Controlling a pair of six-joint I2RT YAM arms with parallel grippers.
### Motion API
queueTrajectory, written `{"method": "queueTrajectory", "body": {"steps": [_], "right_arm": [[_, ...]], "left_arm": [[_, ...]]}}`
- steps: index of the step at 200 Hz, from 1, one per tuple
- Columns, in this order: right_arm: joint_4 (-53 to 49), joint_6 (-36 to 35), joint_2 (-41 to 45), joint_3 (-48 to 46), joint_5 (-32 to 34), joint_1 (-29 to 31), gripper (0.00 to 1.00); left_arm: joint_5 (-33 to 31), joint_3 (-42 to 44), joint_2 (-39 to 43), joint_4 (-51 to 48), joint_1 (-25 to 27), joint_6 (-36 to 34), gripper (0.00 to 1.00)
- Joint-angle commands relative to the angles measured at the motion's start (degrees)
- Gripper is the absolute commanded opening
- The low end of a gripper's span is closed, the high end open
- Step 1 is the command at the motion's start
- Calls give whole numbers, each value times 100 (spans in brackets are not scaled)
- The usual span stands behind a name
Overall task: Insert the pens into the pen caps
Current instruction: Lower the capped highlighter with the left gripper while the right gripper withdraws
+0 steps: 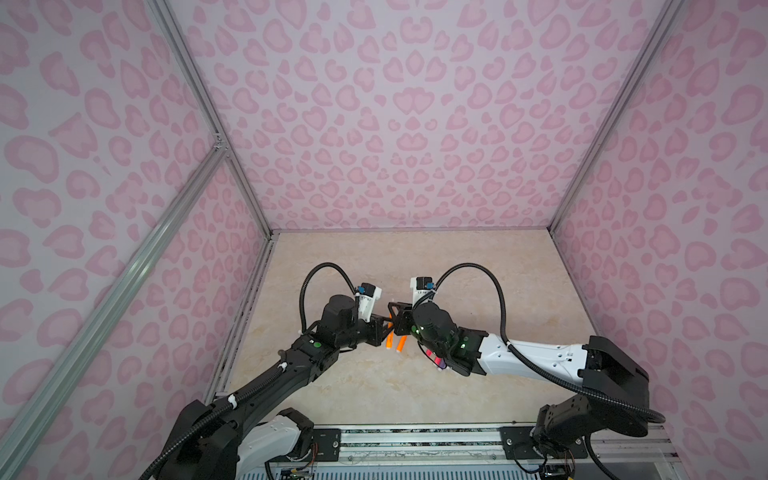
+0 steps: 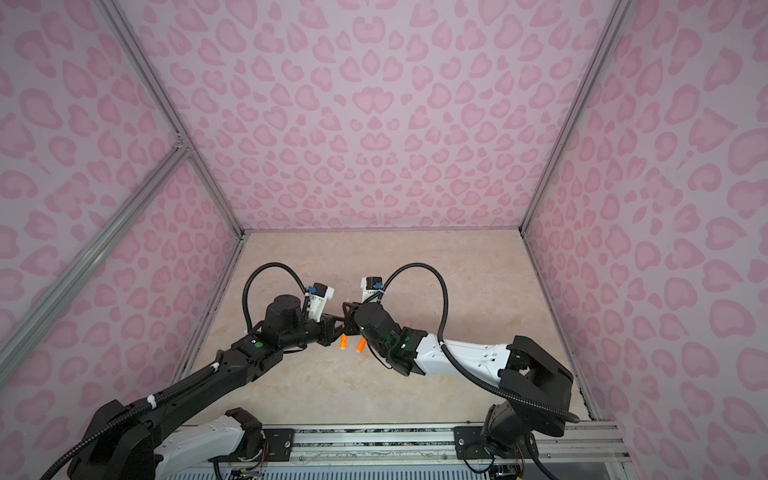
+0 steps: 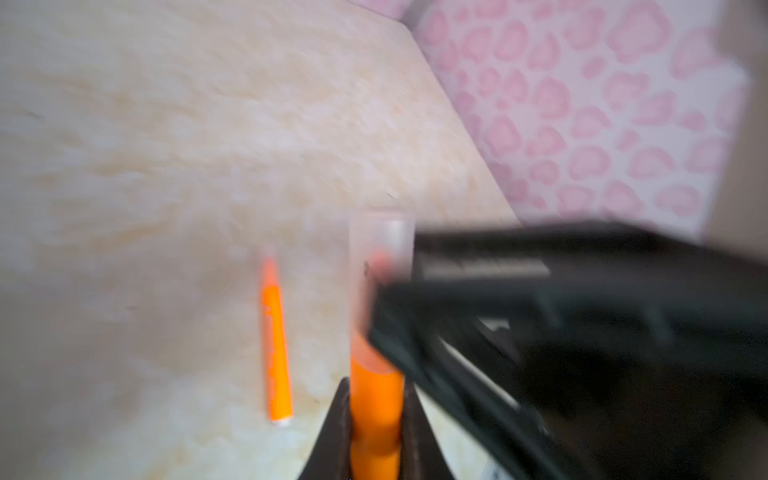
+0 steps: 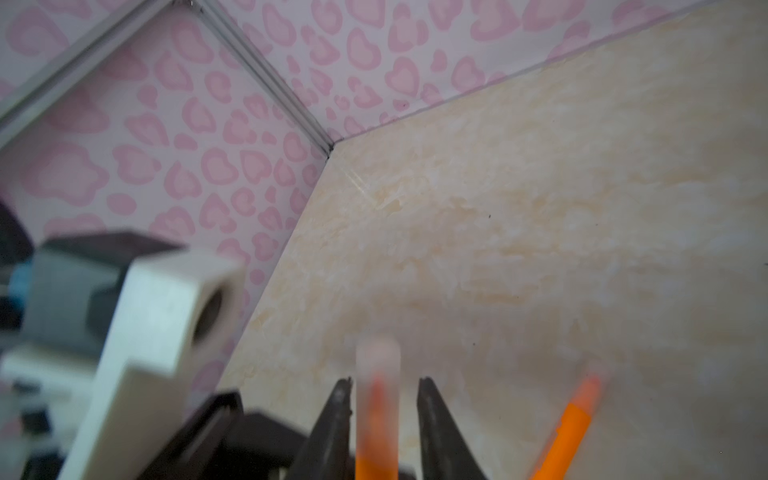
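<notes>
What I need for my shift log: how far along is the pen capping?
Done, apparently: a pale cap sits over the tip of one orange pen. In hand: the left gripper clamps that pen, the right gripper open around the cap. Left: a second orange pen lies on the table, capped or not unclear; pink and purple pens show under the right arm.

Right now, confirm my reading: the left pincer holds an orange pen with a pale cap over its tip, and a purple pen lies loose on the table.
Yes, a purple pen lies loose on the table; the top left view shows it. The rest stands: the left pincer holds an orange pen with a pale cap over its tip.
</notes>
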State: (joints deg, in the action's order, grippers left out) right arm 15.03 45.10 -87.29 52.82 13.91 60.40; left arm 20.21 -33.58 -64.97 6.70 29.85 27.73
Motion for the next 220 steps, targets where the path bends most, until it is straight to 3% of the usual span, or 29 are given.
{"method": "queueTrajectory", "body": {"steps": [1,13,42,71,89,122,148,178,205,220], "right_arm": [[-585,-78,242,-63,45,-102,59],[-717,-67,471,-160,237,-195,67],[-946,-10,1170,-598,810,-469,71],[-1494,-107,1738,-773,1230,-869,72],[-2364,-51,1894,-535,1987,-1037,71],[-2677,-1192,2324,-574,3013,-1116,72],[-2272,-2116,2748,-940,3096,-1443,73],[-1485,-2622,3453,-1833,2936,-2529,74],[584,-3727,3724,-3233,2097,-4011,79],[764,-3779,3404,-3478,2019,-4801,79]], "left_arm": [[-1036,-252,-263,-82,13,118,4],[-1327,-451,-511,-439,18,132,4],[-2009,-1073,-1438,-1428,22,254,4],[-1929,-1478,-2308,-1705,21,279,4],[-1922,-1757,-2700,-1918,21,206,3],[-1853,-2097,-3244,-2247,21,171,3],[-1651,-2308,-3574,-2370,21,94,3],[-1074,-2448,-3906,-2345,45,110,3],[-922,-2445,-3975,-2415,96,217,3],[-904,-2383,-3913,-2363,105,229,19]]}}
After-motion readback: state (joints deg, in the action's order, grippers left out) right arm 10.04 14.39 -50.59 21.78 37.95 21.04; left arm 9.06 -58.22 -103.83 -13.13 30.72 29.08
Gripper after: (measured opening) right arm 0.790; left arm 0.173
